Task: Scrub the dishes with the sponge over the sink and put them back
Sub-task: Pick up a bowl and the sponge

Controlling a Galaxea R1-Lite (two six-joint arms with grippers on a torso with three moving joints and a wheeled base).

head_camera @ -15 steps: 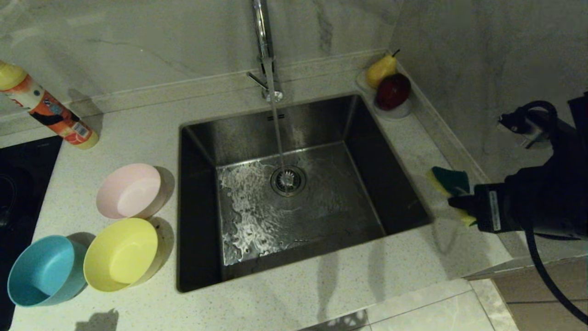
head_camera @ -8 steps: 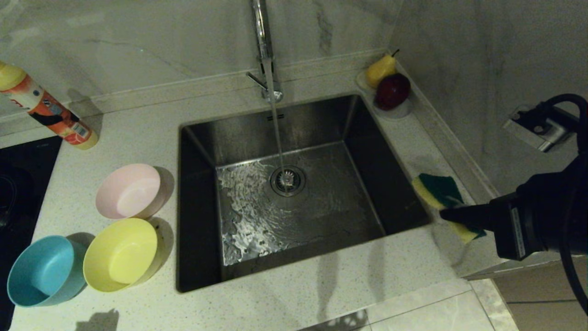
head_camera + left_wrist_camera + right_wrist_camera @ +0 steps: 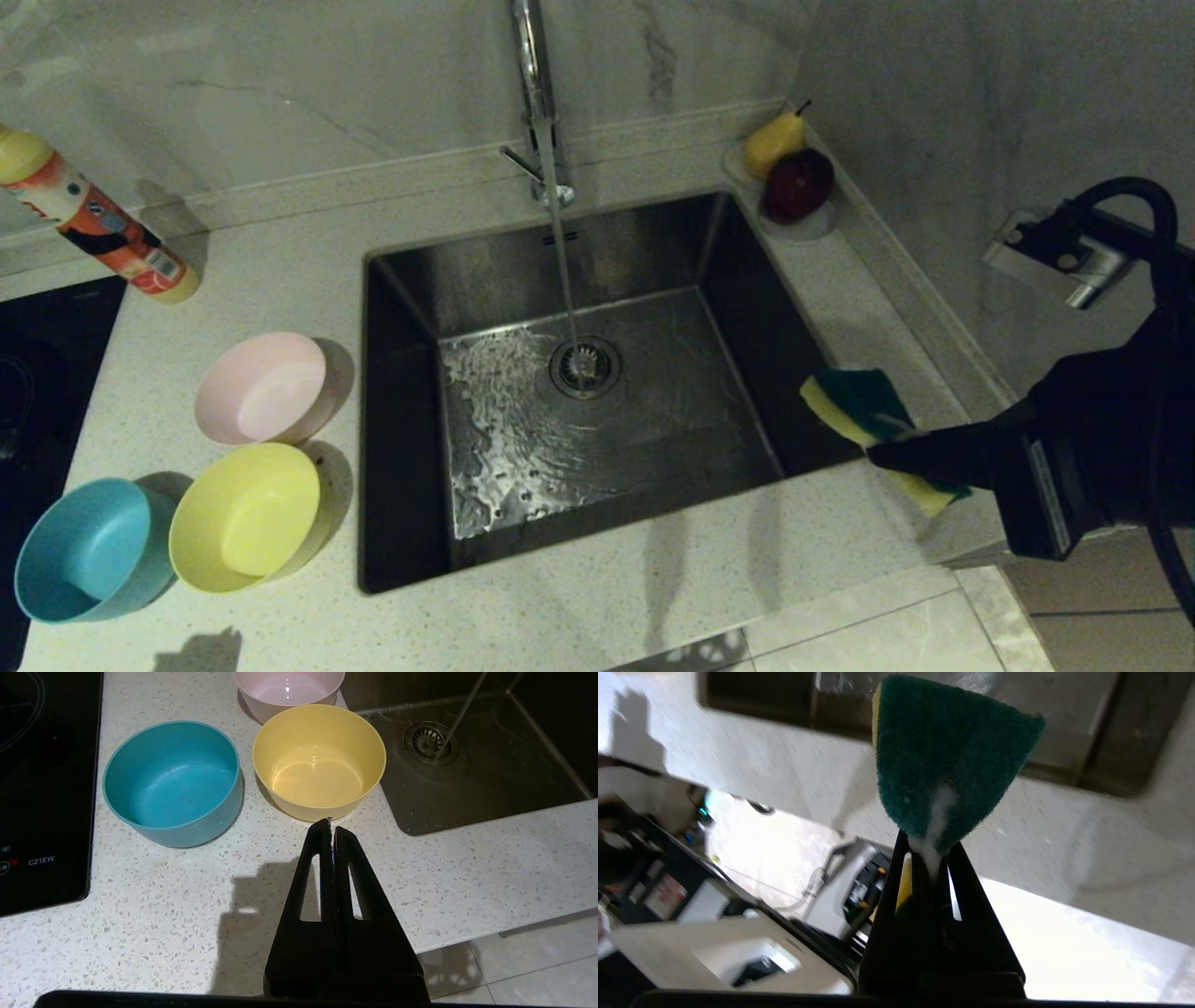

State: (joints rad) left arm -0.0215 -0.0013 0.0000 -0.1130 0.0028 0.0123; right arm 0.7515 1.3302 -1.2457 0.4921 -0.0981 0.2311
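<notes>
At nine o'clock of the sink (image 3: 411, 411) we see the pink bowl (image 3: 263, 387); the yellow bowl (image 3: 247, 516) and blue bowl (image 3: 86, 549) stand toward eight o'clock. Our left gripper (image 3: 331, 828), fingers pressed together on nothing, hangs high over the counter in front of the bowls. Water from the faucet (image 3: 532, 84) hits the drain. At four o'clock, our right gripper (image 3: 882, 453) pinches the sponge (image 3: 859, 401) above the sink's rim.

Right arm reaches in from the right side of the head view with its claw (image 3: 882, 453) clamped tight on the sponge (image 3: 854, 401), fingers pointing leftward, while the left claw (image 3: 331, 828) hangs parked, fingers pressed together, tips angled downward.
</notes>
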